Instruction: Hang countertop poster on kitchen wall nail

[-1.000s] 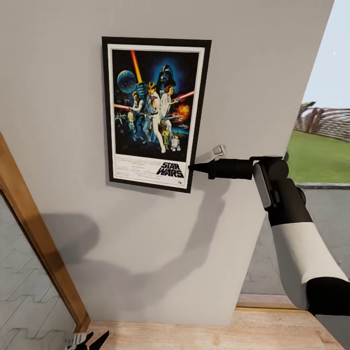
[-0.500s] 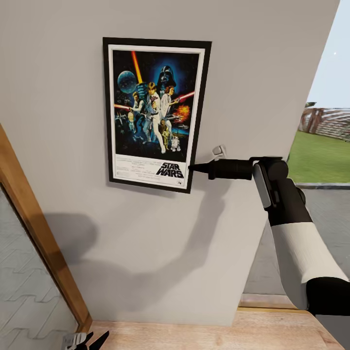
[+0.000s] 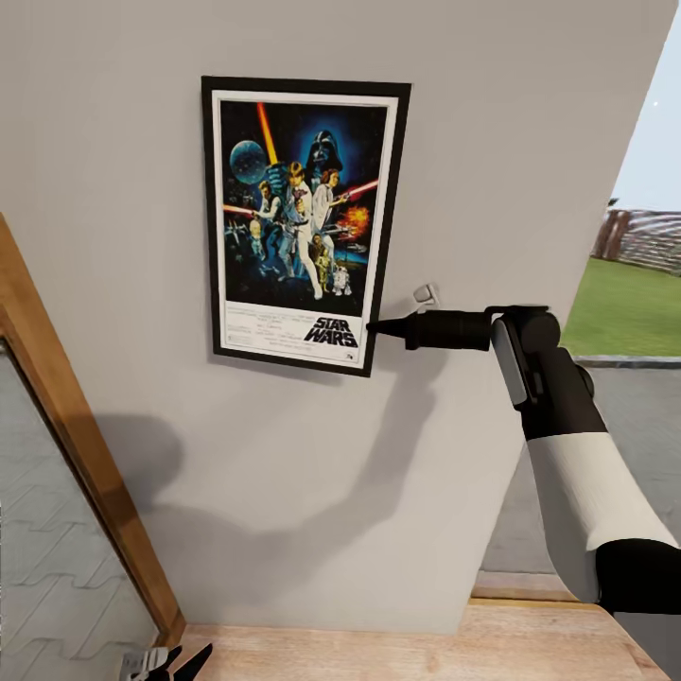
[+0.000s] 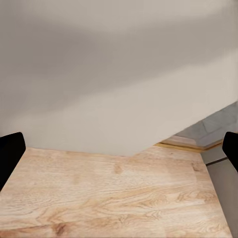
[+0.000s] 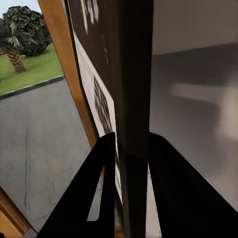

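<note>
The black-framed rectangular Star Wars poster [image 3: 305,222] lies flat against the grey wall [image 3: 511,123], right pincer [image 3: 372,327] clamped on its right edge. Letting go before it catches a nail would drop it.

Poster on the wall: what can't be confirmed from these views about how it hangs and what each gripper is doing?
- The nail: in the head view the poster covers the wall behind it, so no hook-up is visible.
- Right gripper: its fingers straddle the frame's edge; the contact is blurred at close range.
- Left gripper: cut off by the head view's bottom edge.
</note>
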